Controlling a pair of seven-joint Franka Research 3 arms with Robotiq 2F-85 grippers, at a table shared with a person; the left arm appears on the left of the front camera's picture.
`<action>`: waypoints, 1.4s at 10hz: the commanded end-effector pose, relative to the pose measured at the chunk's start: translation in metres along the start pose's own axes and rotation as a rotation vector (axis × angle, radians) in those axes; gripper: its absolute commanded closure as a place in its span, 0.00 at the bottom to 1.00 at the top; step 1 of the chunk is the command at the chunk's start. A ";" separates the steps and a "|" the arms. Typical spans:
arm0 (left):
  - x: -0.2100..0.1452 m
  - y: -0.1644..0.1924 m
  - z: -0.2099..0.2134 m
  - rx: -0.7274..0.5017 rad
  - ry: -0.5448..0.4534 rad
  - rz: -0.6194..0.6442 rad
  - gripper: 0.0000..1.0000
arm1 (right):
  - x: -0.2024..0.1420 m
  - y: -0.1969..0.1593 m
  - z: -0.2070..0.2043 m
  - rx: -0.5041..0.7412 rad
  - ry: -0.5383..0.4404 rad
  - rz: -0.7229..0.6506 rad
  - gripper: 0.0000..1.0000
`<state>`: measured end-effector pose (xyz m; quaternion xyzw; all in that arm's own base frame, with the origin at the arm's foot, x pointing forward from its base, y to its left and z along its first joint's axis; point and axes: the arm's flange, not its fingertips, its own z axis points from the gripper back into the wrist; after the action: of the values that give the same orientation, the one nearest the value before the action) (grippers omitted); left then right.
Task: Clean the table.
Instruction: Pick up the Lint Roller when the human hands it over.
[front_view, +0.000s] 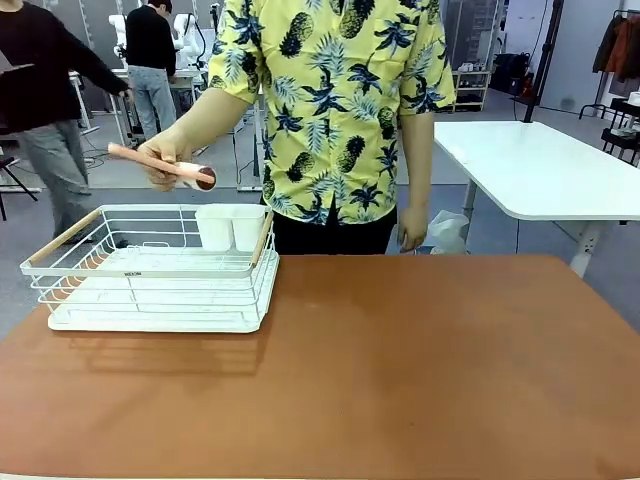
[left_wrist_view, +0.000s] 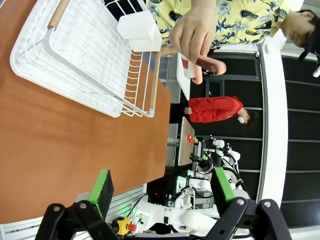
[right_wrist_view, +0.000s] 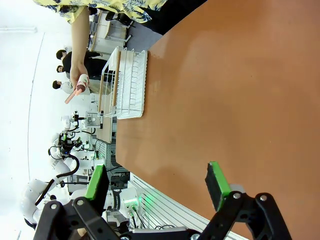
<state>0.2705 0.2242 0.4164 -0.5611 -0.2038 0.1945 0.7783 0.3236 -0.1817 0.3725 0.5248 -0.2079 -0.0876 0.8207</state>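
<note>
The table (front_view: 400, 360) has a bare reddish-brown top; it also fills much of the left wrist view (left_wrist_view: 45, 145) and right wrist view (right_wrist_view: 225, 100). A person in a yellow patterned shirt (front_view: 330, 100) stands at the far side, one hand (front_view: 170, 165) holding a pink-handled utensil (front_view: 160, 163) above the rack. That utensil (left_wrist_view: 200, 67) appears in the left wrist view and, small, as the utensil (right_wrist_view: 75, 92) in the right wrist view. My left gripper (left_wrist_view: 162, 187) is open above the table with nothing between its fingers. My right gripper (right_wrist_view: 157, 182) is open too, over the table's near edge.
A white wire rack (front_view: 150, 265) with wooden handles sits at the table's far left, two white cups (front_view: 230, 226) at its back. The rack (left_wrist_view: 85, 55) lies ahead of my left gripper. A white-topped table (front_view: 540, 165) stands behind at right. People stand farther off.
</note>
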 end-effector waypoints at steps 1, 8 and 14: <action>-0.001 0.001 0.003 -0.008 -0.004 -0.002 0.00 | 0.000 0.002 0.001 0.008 -0.003 -0.004 0.00; 0.003 -0.019 -0.006 0.086 -0.058 -0.033 0.00 | 0.000 0.002 0.001 0.008 -0.003 -0.004 0.00; 0.019 -0.126 -0.071 0.166 -0.200 0.139 0.00 | 0.000 0.002 0.001 0.008 -0.003 -0.004 0.00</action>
<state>0.3282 0.1536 0.5231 -0.4850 -0.2145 0.2978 0.7938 0.3239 -0.1816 0.3721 0.5247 -0.2072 -0.0878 0.8210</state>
